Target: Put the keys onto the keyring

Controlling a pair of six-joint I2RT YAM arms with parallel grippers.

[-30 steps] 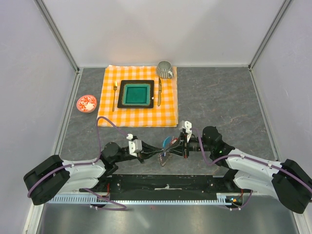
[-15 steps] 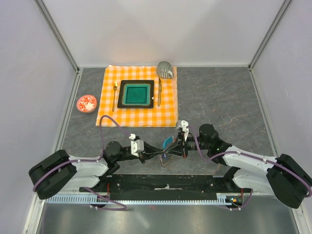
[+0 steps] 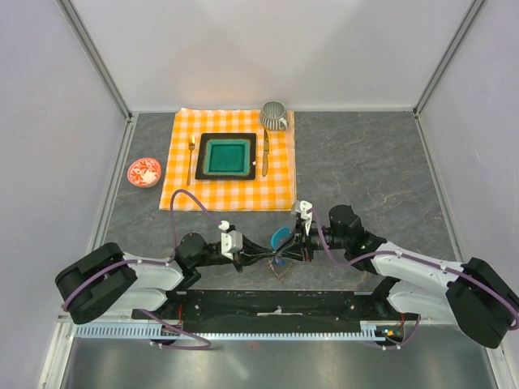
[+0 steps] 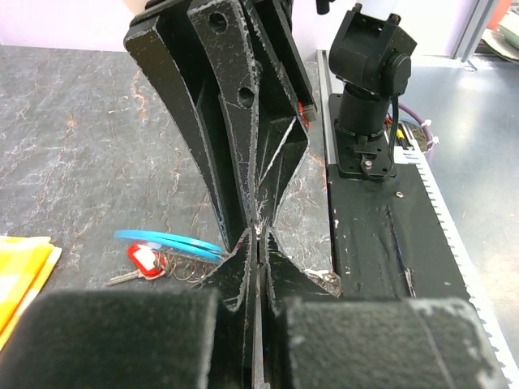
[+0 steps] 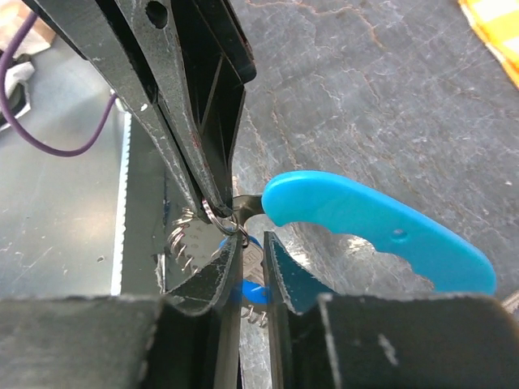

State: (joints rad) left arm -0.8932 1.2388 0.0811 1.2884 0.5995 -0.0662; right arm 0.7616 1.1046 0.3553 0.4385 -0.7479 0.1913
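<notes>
My two grippers meet tip to tip near the table's front edge. My left gripper [image 3: 268, 255] [image 4: 258, 237] is shut on a thin silvery ring [image 5: 212, 212] of the keyring, whose coiled chain [image 5: 185, 241] [image 3: 280, 268] hangs below. My right gripper [image 3: 293, 245] [image 5: 253, 258] is opening slightly, its jaws right at that ring. The curved blue tag [image 5: 373, 225] [image 4: 166, 241] [image 3: 281, 237] sticks out beside the jaws. A key with a red head [image 4: 143, 259] hangs with small rings under the blue tag.
An orange checked cloth [image 3: 182, 190] lies at the back left with a green square plate [image 3: 226, 157], a gold fork [image 3: 190, 158], a gold knife [image 3: 265, 152] and a grey cup [image 3: 274, 115]. A small red dish [image 3: 144, 172] sits left of it.
Both grippers have come down slightly. The blue tag and the bundle are about where they were. The left gripper stays shut; the right one is starting to open.
</notes>
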